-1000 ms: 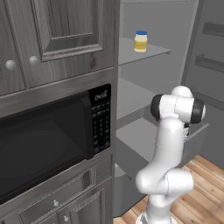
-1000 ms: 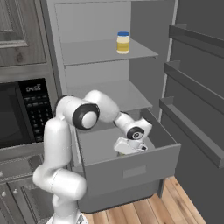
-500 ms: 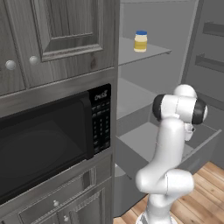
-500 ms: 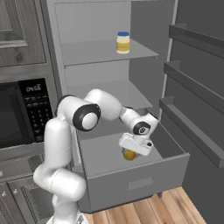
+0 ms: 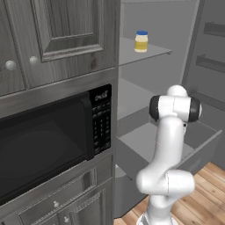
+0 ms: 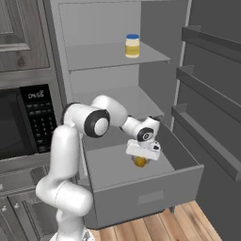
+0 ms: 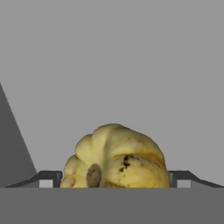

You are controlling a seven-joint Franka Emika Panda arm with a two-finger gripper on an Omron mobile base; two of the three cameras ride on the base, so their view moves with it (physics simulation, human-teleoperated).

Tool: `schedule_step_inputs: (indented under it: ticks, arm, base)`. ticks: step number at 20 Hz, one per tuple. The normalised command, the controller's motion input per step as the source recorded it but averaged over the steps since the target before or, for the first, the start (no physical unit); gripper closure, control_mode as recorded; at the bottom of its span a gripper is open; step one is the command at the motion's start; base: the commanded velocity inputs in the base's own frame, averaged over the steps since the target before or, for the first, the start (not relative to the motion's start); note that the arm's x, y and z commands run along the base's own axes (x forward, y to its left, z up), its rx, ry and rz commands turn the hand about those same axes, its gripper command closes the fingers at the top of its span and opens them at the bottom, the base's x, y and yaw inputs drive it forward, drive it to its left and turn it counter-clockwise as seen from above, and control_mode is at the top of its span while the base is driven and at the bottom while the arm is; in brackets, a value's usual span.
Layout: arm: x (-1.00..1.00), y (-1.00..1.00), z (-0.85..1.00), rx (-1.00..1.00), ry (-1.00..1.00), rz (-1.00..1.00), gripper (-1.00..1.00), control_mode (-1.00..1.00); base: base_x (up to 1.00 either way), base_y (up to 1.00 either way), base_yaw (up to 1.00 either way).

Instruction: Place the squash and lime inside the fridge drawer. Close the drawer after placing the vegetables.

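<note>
— While you hang over the drawer (image 6: 141, 197), what have you got?

— The squash (image 7: 116, 157) sits between my fingers (image 7: 49, 178), my claw (image 6: 141, 157) clamped on its two sides. It's inside the open fridge drawer's walls, just above the floor, toward the right side.

— How does it handle?

— I judge it firm and fairly light, a hard ribbed rind that won't bruise from a squeeze. It's lumpy and roundish, so I'd expect it to roll a little once let go. Holding across the widest part, pads on opposite ribs, seems the safest grip; the stem scar faces the camera on my hand, clear of the pads.

— What changed from half a second ago?

— My hand has risen slightly and come further from the drawer floor, the wrist turned more downward. The drawer hasn't shifted, and the jar (image 6: 132, 46) on the upper shelf is where it was.

— And the lime?

— I can't see it from here.
</note>
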Motion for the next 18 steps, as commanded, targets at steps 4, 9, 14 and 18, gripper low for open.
schedule_step_inputs:
  ticks: [4,9,14,18]
  arm:
    - [0.13,0.01,-0.71,-0.19,-0.09,-0.05,1.0,-1.0]
    - [0.17,0.0,-0.63,-0.12,-0.14,-0.02,1.0,-1.0]
    - [0.27,0.0,-0.51,-0.01,-0.12,-0.01,1.0,-1.0]
    - [0.22,0.0,-0.48,0.0,-0.1,0.0,1.0,-1.0]
  base:
    - [0.0,0.0,0.0]
    - [0.0,0.0,0.0]
    - [0.0,0.0,0.0]
    - [0.0,0.0,0.0]
